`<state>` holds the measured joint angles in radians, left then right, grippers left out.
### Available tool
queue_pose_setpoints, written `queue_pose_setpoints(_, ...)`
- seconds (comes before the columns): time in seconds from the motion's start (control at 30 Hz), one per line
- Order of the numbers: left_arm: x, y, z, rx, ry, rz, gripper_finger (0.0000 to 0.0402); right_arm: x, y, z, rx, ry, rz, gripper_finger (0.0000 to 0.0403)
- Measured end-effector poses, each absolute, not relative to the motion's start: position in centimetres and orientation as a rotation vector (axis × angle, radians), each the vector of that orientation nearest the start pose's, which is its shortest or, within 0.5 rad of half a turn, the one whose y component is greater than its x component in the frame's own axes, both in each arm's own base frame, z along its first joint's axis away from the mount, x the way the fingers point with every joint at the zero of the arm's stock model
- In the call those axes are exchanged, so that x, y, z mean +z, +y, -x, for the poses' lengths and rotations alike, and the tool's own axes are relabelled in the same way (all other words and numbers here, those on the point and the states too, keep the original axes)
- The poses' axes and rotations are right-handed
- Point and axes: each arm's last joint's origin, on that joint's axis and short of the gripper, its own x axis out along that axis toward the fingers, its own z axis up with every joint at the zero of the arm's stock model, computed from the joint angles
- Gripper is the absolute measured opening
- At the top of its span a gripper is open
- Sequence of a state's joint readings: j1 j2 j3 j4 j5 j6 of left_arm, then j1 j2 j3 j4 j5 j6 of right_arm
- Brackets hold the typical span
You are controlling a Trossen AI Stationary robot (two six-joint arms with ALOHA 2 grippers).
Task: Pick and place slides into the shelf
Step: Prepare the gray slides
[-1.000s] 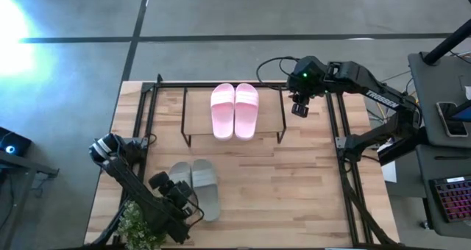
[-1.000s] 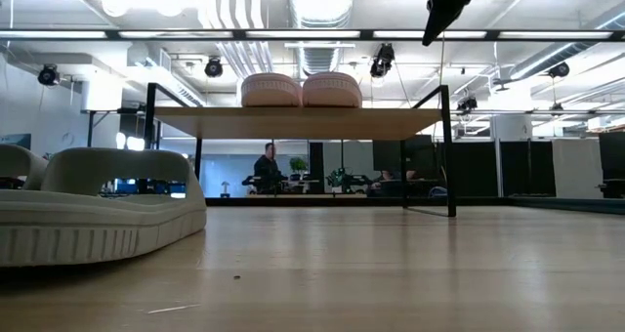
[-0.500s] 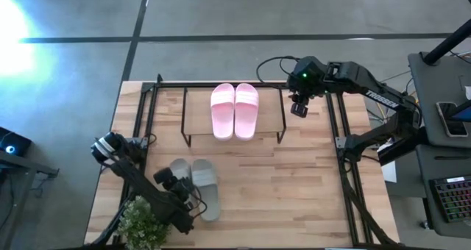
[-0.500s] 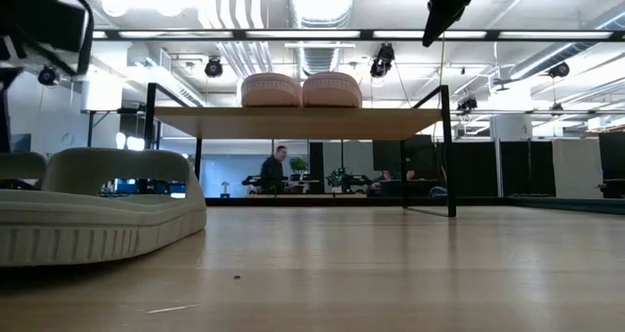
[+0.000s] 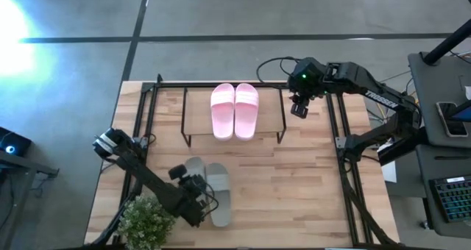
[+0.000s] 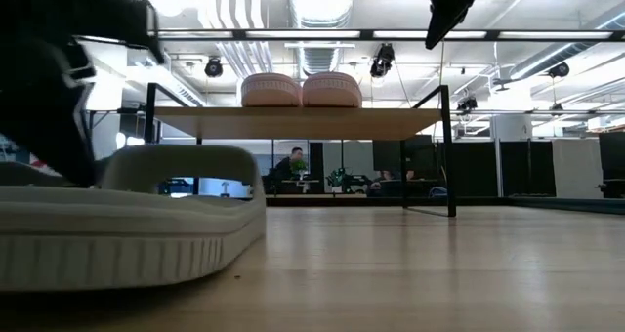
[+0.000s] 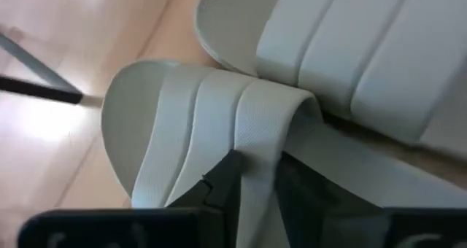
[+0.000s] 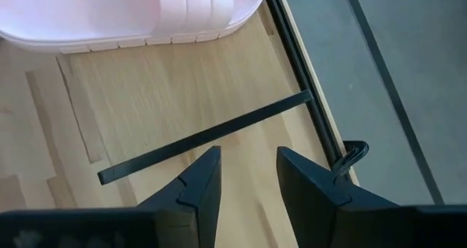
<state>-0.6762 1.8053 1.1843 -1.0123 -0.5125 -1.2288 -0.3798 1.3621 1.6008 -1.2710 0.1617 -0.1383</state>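
A pale wooden desk stands on a grey floor, ringed by a black tube frame, with an open workshop and a distant person visible across it in the low view. At the left near corner, beside a small green plant, the left arm has swung in over the grey-green slides, which a moment ago lay untouched and now sit shifted slightly rightward and nearer the low camera. The left tool, partly open a second ago, has narrowed, and in its wrist view its dark fingers pinch the ribbed strap of one grey-green slide, so the grasp seems just made and the lift not yet begun. The arm reaches low and diagonally from its base at the left edge, wrist angled down onto the slide. Farther back, in the middle, the pink slides rest side by side on the shelf, so half the task looks done. At the right far corner the right tool hovers just beside the shelf's end, fingers moderately parted and empty.
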Motion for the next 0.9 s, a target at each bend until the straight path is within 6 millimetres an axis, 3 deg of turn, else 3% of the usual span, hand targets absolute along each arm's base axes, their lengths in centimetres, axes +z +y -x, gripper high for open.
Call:
queue_pose_setpoints(0.17,17.5,-16.1,-27.3,0.666,1.043,0.084,0.0052,39.5,-9.4,-21.9,-0.456,1.079,0.030,0.0125)
queue_pose_setpoints(0.37,17.4,-15.0,-30.5,0.525,0.956,0.063,0.0052,39.4,-9.3,-21.6,-0.459,1.115,0.031,0.0125)
queue_pose_setpoints(0.57,17.6,-14.8,-30.4,0.506,0.983,0.067,0.0052,39.2,-9.1,-21.2,-0.447,1.164,0.030,0.0125)
queue_pose_setpoints(0.9,20.9,-14.8,-29.5,0.412,0.968,0.170,0.0052,39.2,-9.1,-21.3,-0.428,1.162,0.058,0.0125)
